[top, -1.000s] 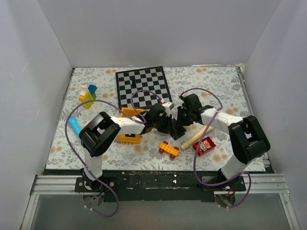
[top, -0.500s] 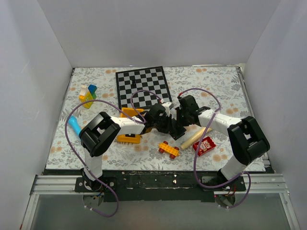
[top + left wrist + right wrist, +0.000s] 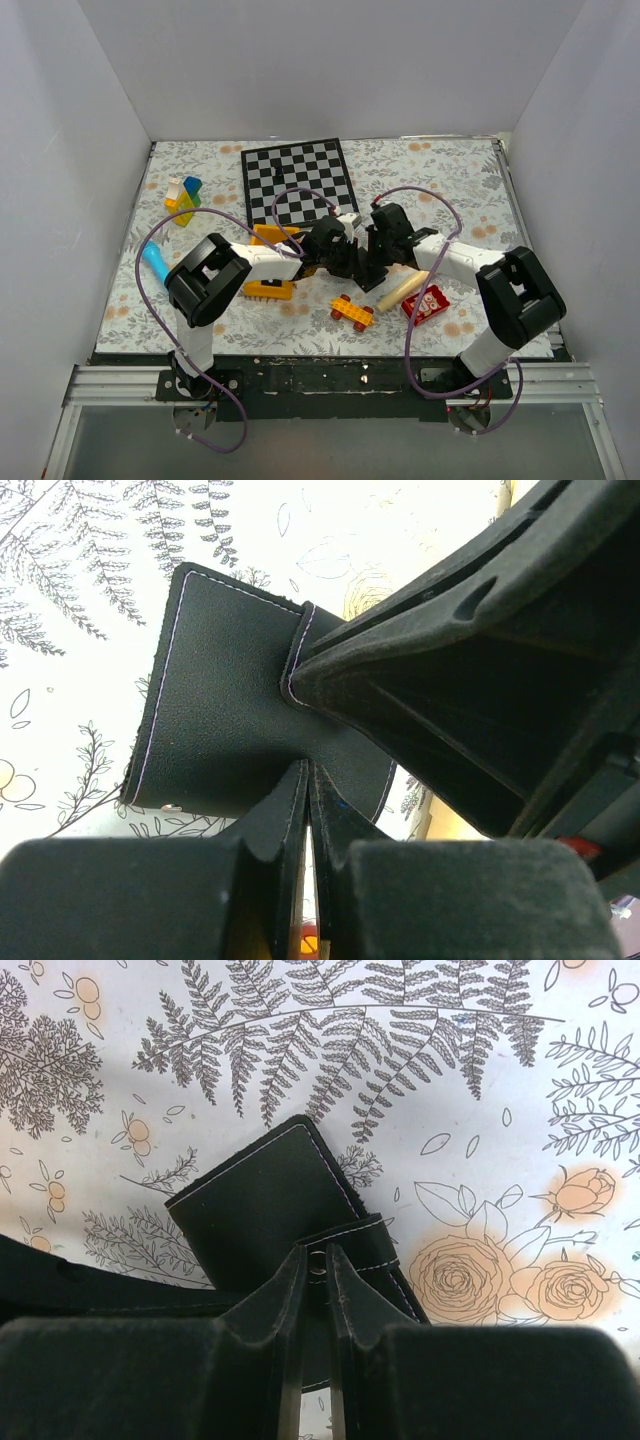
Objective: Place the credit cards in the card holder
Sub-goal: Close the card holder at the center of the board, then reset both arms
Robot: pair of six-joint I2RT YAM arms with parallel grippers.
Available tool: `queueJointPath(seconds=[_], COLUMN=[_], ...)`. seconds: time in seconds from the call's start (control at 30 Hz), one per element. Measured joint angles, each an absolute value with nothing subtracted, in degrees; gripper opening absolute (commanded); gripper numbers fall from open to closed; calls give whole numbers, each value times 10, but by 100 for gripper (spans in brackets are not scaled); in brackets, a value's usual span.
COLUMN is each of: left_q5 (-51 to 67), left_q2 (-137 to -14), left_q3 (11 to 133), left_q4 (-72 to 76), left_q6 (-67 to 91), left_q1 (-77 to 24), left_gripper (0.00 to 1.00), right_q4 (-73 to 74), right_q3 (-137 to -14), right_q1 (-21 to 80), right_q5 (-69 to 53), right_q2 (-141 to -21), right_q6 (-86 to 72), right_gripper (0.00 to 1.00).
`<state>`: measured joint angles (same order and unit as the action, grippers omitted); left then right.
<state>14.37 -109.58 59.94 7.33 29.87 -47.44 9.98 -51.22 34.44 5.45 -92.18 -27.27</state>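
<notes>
Near edge first: orange brick car (image 3: 352, 312), wooden stick (image 3: 400, 291) and red packet (image 3: 427, 303) lie toward the near-right of the tabletop (image 3: 470, 190), not in play.

Past them, mid tabletop, my two claws meet nose to nose over the wallet (image 3: 255, 1200). The top view shows it partly hidden under them.

Left claw (image 3: 307, 780): fingers pressed together, tips down on the wallet's near part. I read that as pinning it flat, and I can't tell if any leather is nipped.

Right claw (image 3: 315, 1260): narrow slit, pinching the snap tab (image 3: 350, 1240), snap stud showing in the gap.

Key relation: the wallet sits right at both tips. Its body runs away and to the left from my right claw, and the tab strap crosses that claw's slit. Neither arm is nearer, since both are touching. The wallet is shut, so the tab must peel up before anything goes in.

No cards visible in any view.

Far side: the chessboard (image 3: 295, 180), just beyond the claws.

Versus a second ago: the right claw has turned slightly and its jaws have narrowed a touch. The left claw is unchanged.
</notes>
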Motion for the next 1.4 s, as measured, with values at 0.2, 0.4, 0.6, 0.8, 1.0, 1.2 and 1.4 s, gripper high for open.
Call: queueJointPath(seconds=[0.2,0.4,0.6,0.8,1.0,1.2,1.4], left_q5=[145,135,79,-2,-93,-166,-242], left_q2=[-1096,-1096,-1065,-969,-852,-705,-567], left_q3=[599,609,653,692,675,575,500], left_q4=[71,54,-34,-104,-174,-234,-280], left_q6=[305,305,283,258,253,289,347], left_q1=[-475,-475,-478,-478,-477,-477,-477], left_gripper=[1,5,15,65,97,98,98], right_q4=[86,136,180,224,273,269,255], right_q3=[-472,-460,-460,-451,-428,-350,-288], right_q1=[350,367,367,366,366,366,366], right_q5=[54,50,78,108,142,163,187], right_q2=[-876,-779,-685,-600,-518,-422,-357], right_q6=[-283,-285,-278,-273,-276,-299,-313], right_gripper=[26,40,55,71,73,86,91])
